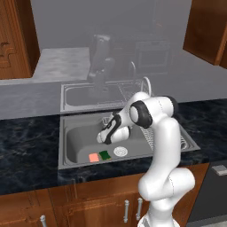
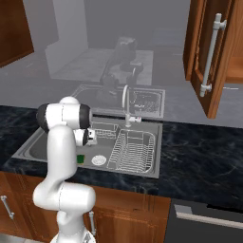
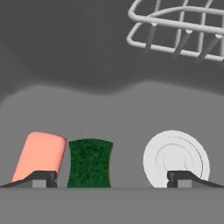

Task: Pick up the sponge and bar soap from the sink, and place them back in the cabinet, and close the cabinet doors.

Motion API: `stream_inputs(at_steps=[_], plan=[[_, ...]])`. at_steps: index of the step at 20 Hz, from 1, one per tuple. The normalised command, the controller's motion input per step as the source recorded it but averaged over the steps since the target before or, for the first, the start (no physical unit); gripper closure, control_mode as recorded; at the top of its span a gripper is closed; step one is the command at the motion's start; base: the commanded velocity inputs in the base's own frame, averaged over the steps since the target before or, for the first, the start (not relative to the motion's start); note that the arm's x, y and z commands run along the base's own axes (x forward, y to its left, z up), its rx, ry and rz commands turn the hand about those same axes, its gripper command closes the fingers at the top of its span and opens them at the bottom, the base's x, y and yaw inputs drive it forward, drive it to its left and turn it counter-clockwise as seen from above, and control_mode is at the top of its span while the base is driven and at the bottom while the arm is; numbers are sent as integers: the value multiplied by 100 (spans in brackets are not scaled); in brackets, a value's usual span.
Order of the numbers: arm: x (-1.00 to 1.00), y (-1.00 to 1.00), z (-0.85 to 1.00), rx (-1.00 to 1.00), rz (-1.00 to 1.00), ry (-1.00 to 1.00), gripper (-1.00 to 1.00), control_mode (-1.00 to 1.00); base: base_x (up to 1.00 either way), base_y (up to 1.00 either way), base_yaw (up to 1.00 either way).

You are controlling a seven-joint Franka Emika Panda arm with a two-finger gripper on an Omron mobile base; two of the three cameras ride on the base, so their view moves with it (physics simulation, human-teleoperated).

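Nearest the hand camera, the two dark fingertips (image 3: 41,178) of the tool (image 3: 111,179) stood spread wide apart with nothing between them, so it held nothing. Just beyond them on the grey basin floor lay the small salmon-pink bar soap (image 3: 40,154) with rounded corners and, just beside it, the flat dark green sponge (image 3: 90,162); a narrow gap showed between the two. On the sponge's other side, near it, sat the round white drain (image 3: 176,158). A white wire rack (image 3: 183,26) hung farther off. From the left base view, the tool (image 1: 106,138) hovered low inside the grey stainless-steel sink (image 1: 71,153), above and a little behind the soap (image 1: 93,157) and sponge (image 1: 104,154), which lay near the basin's front wall, with the drain (image 1: 120,151) next to them. The sink was set into a dark marbled bench (image 1: 26,150). In the right base view, the sponge (image 2: 81,158) peeked out beside the white arm, and one tall reddish-brown wooden cabinet door (image 2: 211,57) with a long vertical silver bar handle (image 2: 210,54) stood swung open on the wall cabinet (image 2: 237,57) above the bench.
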Motion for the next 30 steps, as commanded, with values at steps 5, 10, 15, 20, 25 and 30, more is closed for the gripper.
stream_inputs(at_steps=[5,10,15,20,25,30], plan=[[6,4,-12,0,0,0,-100,-100,0,0,0],[6,2,-10,0,0,0,-100,-100,0,0,0],[7,1,-10,0,0,0,-100,-100,0,0,0],[7,0,-8,0,0,0,-100,-100,0,0,0],[5,0,-6,0,0,0,-100,-100,0,0,0],[5,0,-5,0,0,0,-100,-100,0,0,0]])
